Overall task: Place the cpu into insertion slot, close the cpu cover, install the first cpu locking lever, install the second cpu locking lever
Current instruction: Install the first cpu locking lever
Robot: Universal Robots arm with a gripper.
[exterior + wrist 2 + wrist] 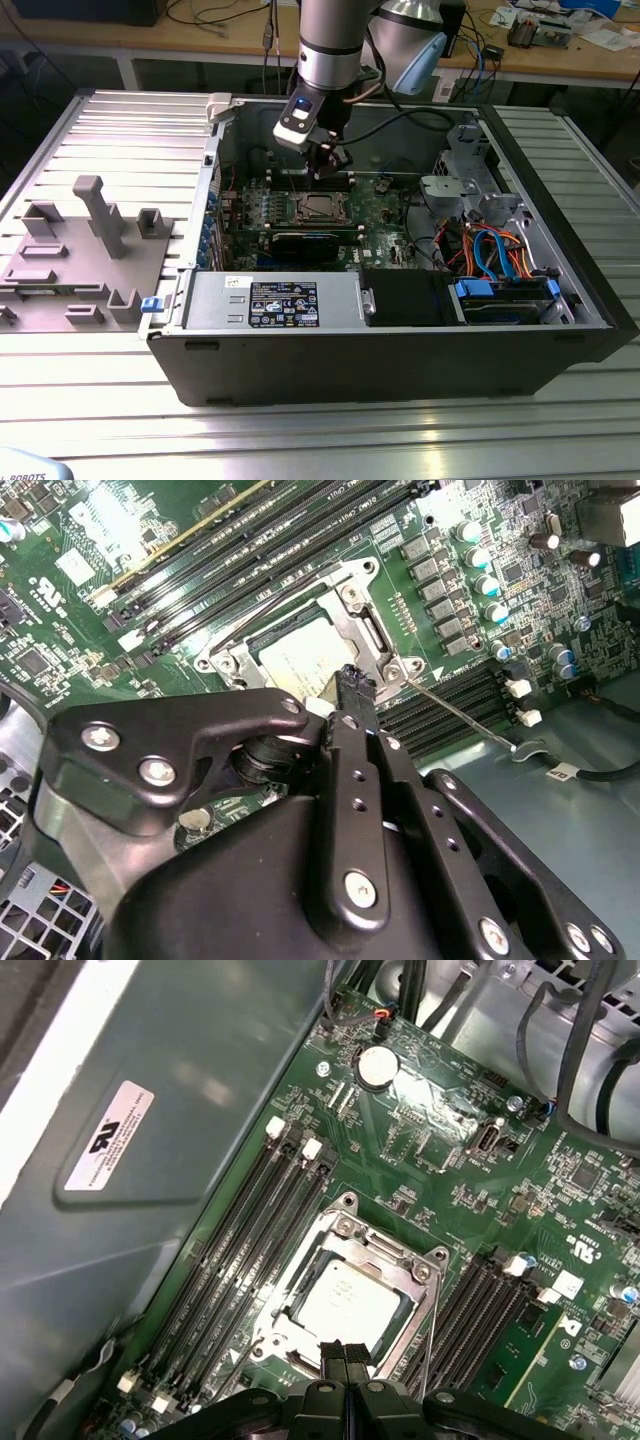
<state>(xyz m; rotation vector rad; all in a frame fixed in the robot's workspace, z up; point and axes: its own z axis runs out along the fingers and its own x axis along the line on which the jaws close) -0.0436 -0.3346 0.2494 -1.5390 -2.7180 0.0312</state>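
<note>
The gripper (345, 1352) hovers at the socket's edge, fingers pressed together on nothing. The cpu (345, 1305) lies in the insertion slot (272, 638) — the cpu cover (395, 1260) seemingly folded down around it.

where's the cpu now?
First wrist view: square silver-topped cpu lies on the green circuit board, framed by the silvery cover, between black memory slots, right by the gripper.

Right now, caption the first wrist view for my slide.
Shut hand near the chip, which sits under its metal cover.
</note>
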